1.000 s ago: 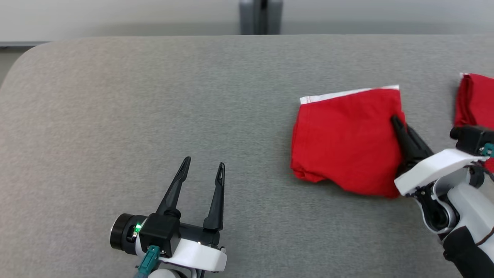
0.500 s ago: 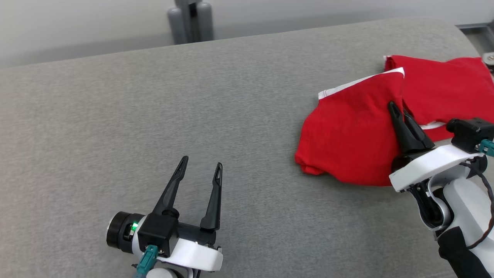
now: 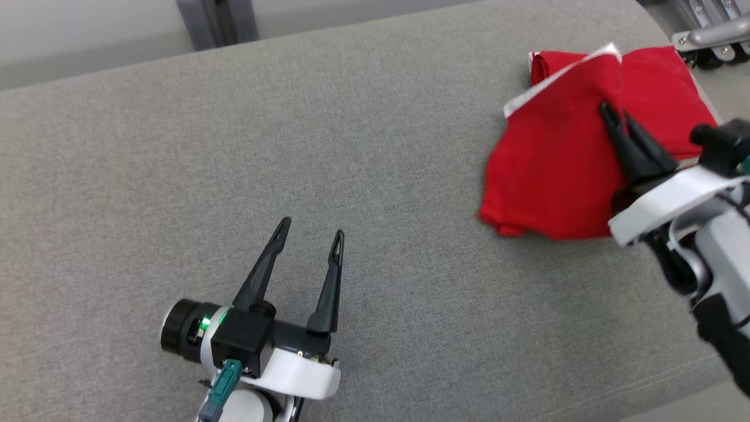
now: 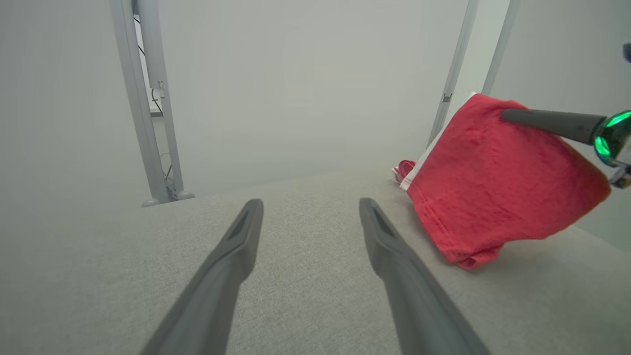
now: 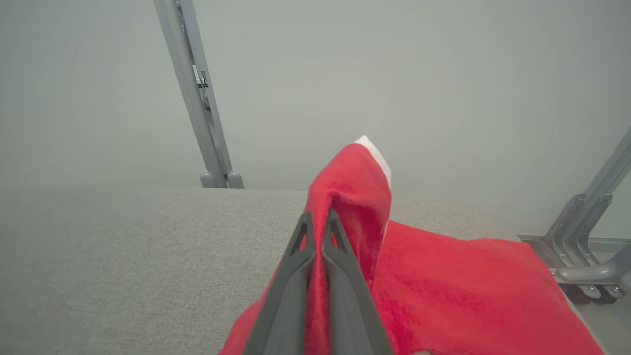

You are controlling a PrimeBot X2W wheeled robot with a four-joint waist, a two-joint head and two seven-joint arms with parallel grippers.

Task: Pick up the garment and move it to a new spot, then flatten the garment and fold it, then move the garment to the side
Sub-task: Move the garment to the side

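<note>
Head view: on the grey padded table [image 3: 176,176], the folded red garment [image 3: 551,170] hangs near the far right corner, pinched in the clenched right gripper [image 3: 615,111], which should lower it flat before letting go so the folds hold, while the left gripper [image 3: 312,228] hovers spread wide and empty.

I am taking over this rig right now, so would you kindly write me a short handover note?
Right gripper: shut on the red garment, pinching its right edge.
Left gripper: open, holding nothing, over the grey table at the near left.
Garment: looks folded, hangs raised from the grip at the table's right end, next to a second red garment that lies flat at the far right corner.
Done: the folding, it seems, and the pick-up.
Left: set the garment down at the side and release it.
</note>
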